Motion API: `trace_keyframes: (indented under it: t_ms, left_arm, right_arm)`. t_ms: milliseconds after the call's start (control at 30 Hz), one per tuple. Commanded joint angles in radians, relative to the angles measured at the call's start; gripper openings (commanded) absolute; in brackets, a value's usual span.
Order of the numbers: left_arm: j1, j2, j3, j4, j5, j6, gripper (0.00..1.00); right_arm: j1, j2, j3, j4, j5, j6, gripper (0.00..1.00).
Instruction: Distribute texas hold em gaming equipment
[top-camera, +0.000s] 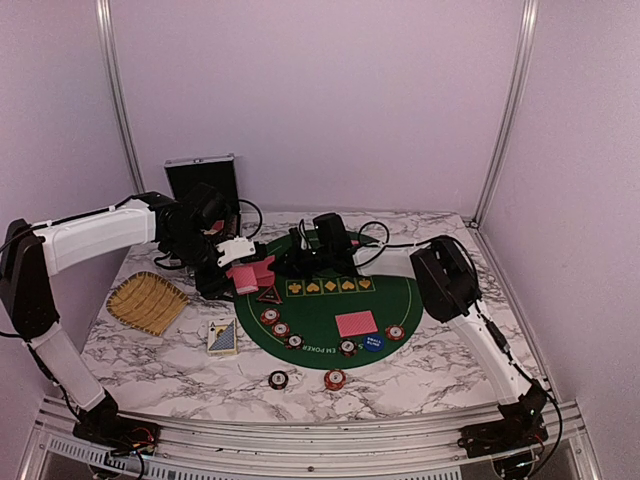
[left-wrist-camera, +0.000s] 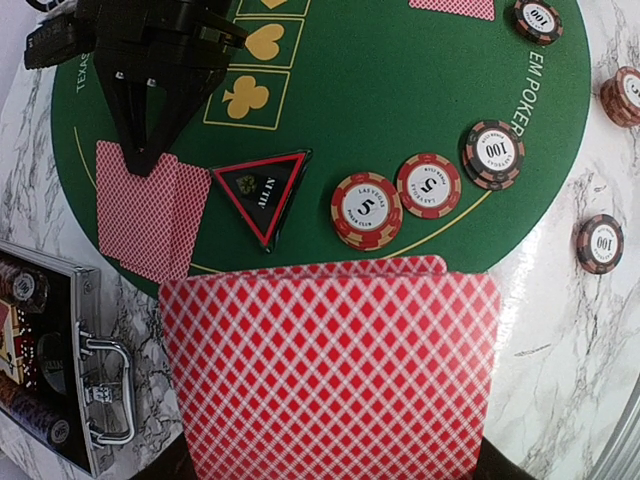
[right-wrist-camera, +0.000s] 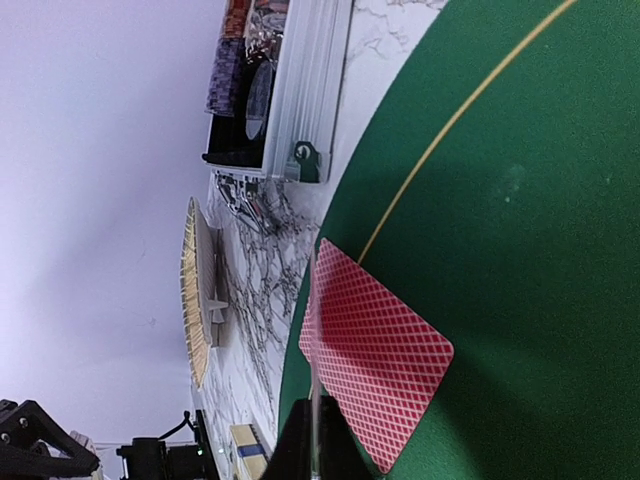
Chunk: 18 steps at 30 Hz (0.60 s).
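The tray (top-camera: 148, 302) lies at the tabletop's left edge, and the open case (top-camera: 200, 178) stands behind it at the back. The left gripper (top-camera: 240, 270) is clamped on a red-backed deck (left-wrist-camera: 330, 380) over the left rim of the mat (top-camera: 410, 300). Just beside it, the right gripper (left-wrist-camera: 140, 160) pinches one edge of a card (left-wrist-camera: 150, 215) low on the mat. The marker (left-wrist-camera: 262, 190) sits next to that card. Three chips (left-wrist-camera: 428, 185) curve along the near-left rim. Two cards (top-camera: 356, 323) lie mid-mat, a blue disc (top-camera: 372, 342) near them. Two loose chips (top-camera: 335, 379) rest on the marble off the near rim.
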Motion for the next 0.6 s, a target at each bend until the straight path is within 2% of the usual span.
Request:
trace_keyframes:
  t_ms: [0, 200, 567]
  left_arm:
    - [0.006, -0.036, 0.019, -0.02, 0.026, 0.007, 0.0]
    - [0.006, -0.032, 0.023, -0.025, 0.03, 0.005, 0.0]
    - [0.004, -0.03, 0.033, -0.032, 0.032, 0.0, 0.0]
  right_arm:
    - [0.015, 0.022, 0.056, -0.03, 0.021, -0.029, 0.11]
    - [0.021, -0.029, 0.047, -0.175, 0.078, -0.142, 0.38]
    - [0.021, -0.116, 0.024, -0.351, 0.177, -0.272, 0.64]
